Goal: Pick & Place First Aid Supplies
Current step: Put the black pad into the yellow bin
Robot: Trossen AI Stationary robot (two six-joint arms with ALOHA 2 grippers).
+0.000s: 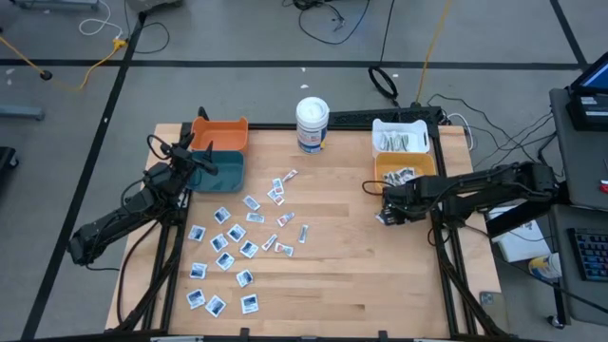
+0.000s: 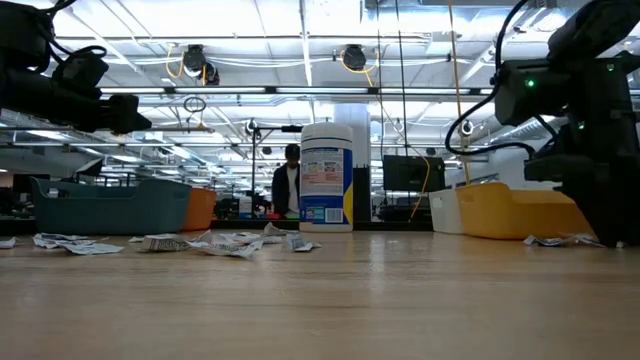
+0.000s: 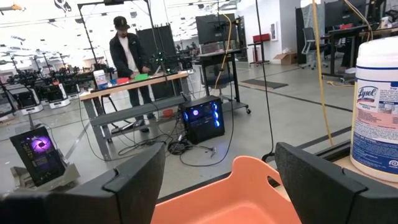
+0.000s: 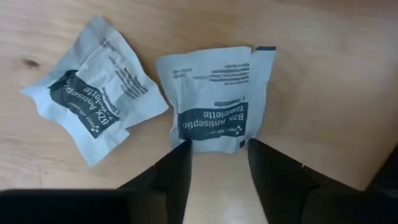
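Observation:
Many first aid supplies (image 1: 237,242) lie flat and scattered over the wooden table's left-middle. Two white-and-blue towelette sachets lie apart from them near the right side: one (image 4: 214,106) just ahead of my right gripper (image 4: 217,158), the other (image 4: 93,106) beside it. My right gripper (image 1: 388,207) points down and is open. Its fingertips stand at the two corners of the first sachet's nearest edge. My left gripper (image 3: 224,186) hangs open and level over the orange bin (image 3: 249,199) at the far left, holding nothing. My right gripper comes down from above onto the near edge (image 4: 214,144) of the sachet, one fingertip (image 4: 177,158) at each corner. The sachet lies flat on the table. I cannot tell whether the fingertips touch it.
An orange bin (image 1: 220,133) and a teal bin (image 1: 220,173) stand at the far left. A white bin (image 1: 399,139) and a yellow bin (image 1: 404,171) stand at the far right, just behind my right gripper. A tall white tub (image 1: 312,123) stands between them. Bare wood lies near the front right.

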